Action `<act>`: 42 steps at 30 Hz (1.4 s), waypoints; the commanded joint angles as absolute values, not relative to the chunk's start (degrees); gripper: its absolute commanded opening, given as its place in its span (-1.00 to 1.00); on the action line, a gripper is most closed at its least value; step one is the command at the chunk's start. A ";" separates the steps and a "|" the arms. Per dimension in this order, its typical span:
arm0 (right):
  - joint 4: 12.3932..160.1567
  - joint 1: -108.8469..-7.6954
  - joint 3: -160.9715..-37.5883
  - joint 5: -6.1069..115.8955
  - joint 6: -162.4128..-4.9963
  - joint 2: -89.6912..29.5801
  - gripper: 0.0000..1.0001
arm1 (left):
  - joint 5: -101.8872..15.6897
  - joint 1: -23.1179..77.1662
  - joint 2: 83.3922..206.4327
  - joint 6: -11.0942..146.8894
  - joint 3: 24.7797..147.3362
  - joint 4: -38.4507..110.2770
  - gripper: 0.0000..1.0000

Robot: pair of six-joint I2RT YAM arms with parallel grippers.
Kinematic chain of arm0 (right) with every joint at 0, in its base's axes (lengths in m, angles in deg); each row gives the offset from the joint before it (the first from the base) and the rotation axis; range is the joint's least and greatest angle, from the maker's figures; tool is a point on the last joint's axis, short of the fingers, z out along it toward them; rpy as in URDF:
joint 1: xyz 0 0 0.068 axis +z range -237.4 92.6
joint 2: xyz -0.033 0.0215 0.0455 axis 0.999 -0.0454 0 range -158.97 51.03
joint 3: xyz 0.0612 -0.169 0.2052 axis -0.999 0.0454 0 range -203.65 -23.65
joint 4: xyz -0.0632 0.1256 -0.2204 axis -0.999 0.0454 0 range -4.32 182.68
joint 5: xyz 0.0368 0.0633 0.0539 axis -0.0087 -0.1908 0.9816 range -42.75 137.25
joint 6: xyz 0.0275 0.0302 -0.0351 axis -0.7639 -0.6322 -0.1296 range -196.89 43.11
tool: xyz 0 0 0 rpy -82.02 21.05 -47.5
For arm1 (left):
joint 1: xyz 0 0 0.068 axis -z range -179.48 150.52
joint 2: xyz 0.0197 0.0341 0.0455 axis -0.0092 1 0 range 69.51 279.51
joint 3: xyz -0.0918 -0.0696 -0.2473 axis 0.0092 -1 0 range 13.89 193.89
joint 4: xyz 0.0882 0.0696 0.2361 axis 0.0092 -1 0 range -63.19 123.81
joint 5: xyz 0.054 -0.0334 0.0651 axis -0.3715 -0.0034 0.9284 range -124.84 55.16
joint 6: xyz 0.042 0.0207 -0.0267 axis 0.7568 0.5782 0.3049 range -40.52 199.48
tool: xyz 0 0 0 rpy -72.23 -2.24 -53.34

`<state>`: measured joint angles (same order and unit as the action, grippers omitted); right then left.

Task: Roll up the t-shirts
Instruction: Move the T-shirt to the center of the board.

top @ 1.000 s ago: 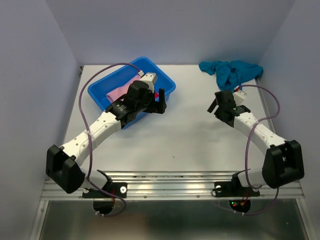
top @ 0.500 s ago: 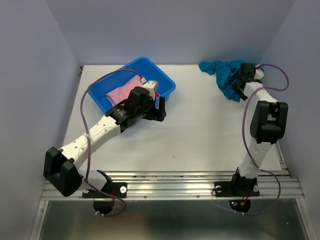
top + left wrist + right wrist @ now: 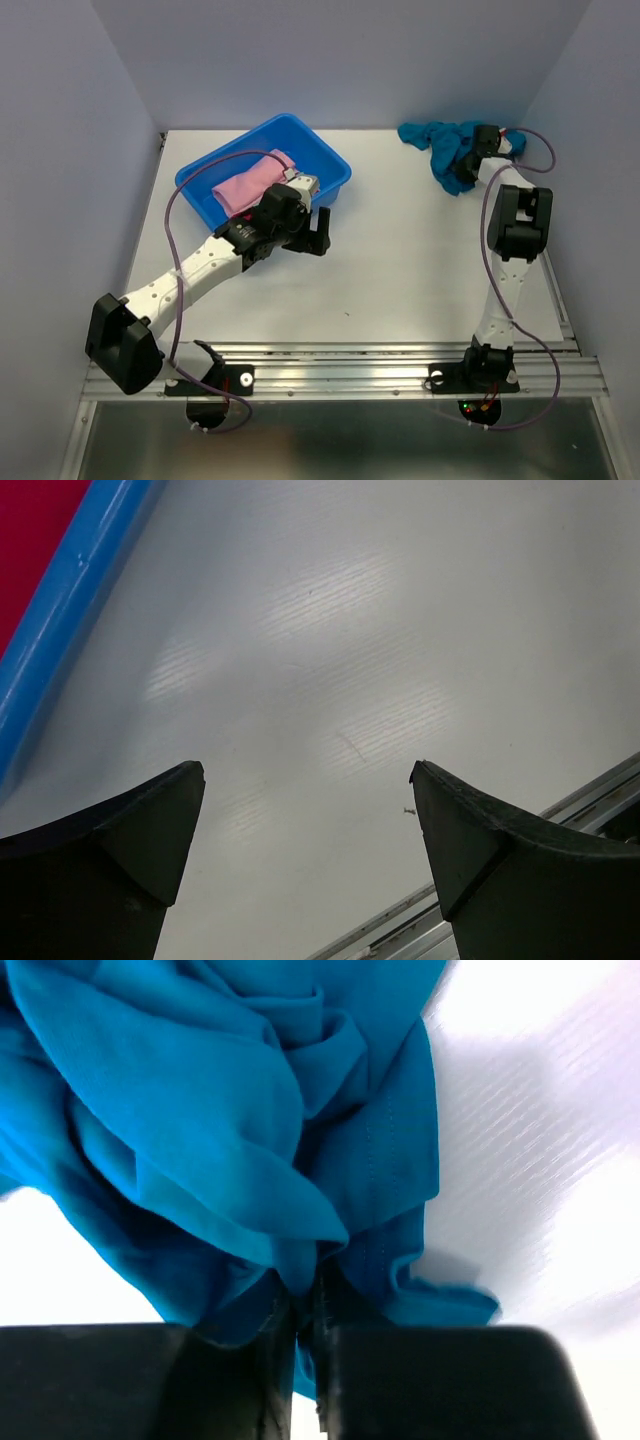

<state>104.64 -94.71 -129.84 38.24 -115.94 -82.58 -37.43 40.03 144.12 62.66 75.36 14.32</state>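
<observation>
A crumpled teal-blue t-shirt lies at the table's far right corner. My right gripper reaches into its right side, and the right wrist view shows that gripper shut on a fold of the teal t-shirt. A pink cloth bundle lies in the blue tub. A patch of red cloth shows inside the tub's rim. My left gripper hangs just off the tub's near right corner. In its wrist view the left gripper is open over bare table, with nothing between its fingers.
The tub stands at the far left of the white table. A metal rail runs along the near edge and also shows in the left wrist view as a rail. Pale walls close in the back and both sides.
The right arm swung from mid-right out to the far right corner and its gripper went from open to shut on the teal t-shirt. The left gripper drifted slightly away from the tub.
</observation>
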 commanded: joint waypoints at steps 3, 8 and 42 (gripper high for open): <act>100.89 -94.52 -123.96 43.46 -114.95 -76.25 -0.99 | -40.02 39.46 143.68 61.81 71.38 14.47 0.92; 96.76 -94.52 -107.26 46.46 -115.56 -64.14 -0.99 | -41.86 36.04 146.06 59.45 67.78 15.70 0.91; 104.23 -73.43 -60.12 46.72 -123.12 -14.01 -0.99 | -37.48 17.05 164.77 56.62 83.58 17.81 0.85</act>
<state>105.60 -73.97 -61.01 44.55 -124.83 -14.67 -40.36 17.96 163.02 55.71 78.86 17.67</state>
